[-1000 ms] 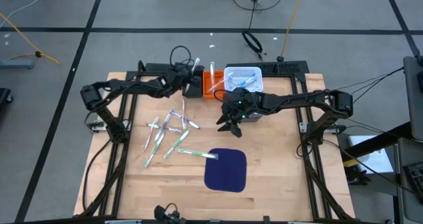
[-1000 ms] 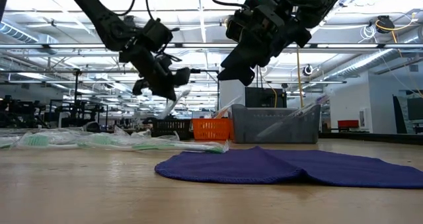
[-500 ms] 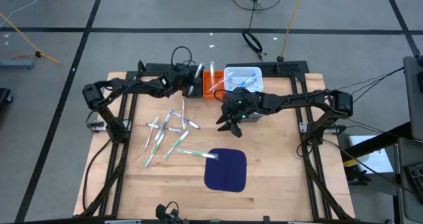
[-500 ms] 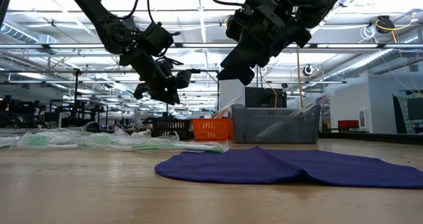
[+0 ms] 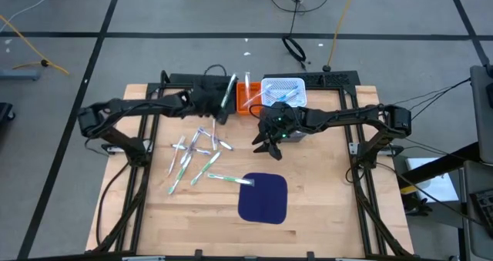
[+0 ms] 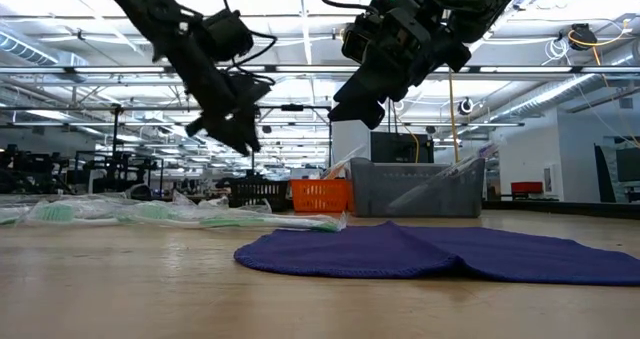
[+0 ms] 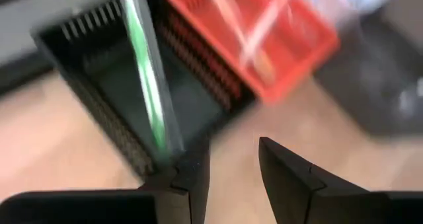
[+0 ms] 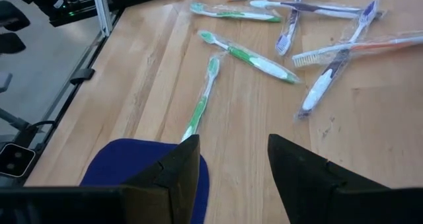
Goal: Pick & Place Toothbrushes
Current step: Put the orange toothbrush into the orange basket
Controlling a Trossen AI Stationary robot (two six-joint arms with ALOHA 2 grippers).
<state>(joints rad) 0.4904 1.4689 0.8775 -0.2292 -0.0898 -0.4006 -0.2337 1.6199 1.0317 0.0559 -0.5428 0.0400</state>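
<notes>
my left gripper (image 7: pixel 231 164): fingers parted, holding nothing.
just ahead: green toothbrush (image 7: pixel 149 85) upright in black bin (image 5: pixel 212 99); orange bin (image 5: pixel 248 98) beside.
my right gripper (image 8: pixel 228 161): apart, empty, above loose toothbrushes (image 5: pixel 196 155), blue mat (image 5: pixel 263 197).
change: left fingers were clamped a second ago.

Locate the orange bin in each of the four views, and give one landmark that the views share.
High view: orange bin at the table's far edge, between the black bin and the grey bin.
Low view: small, far back, centre, left of the grey bin.
Left wrist view: upper right, beside the black bin.
Right wrist view: not in it.
Shared landmark: the black bin.
</notes>
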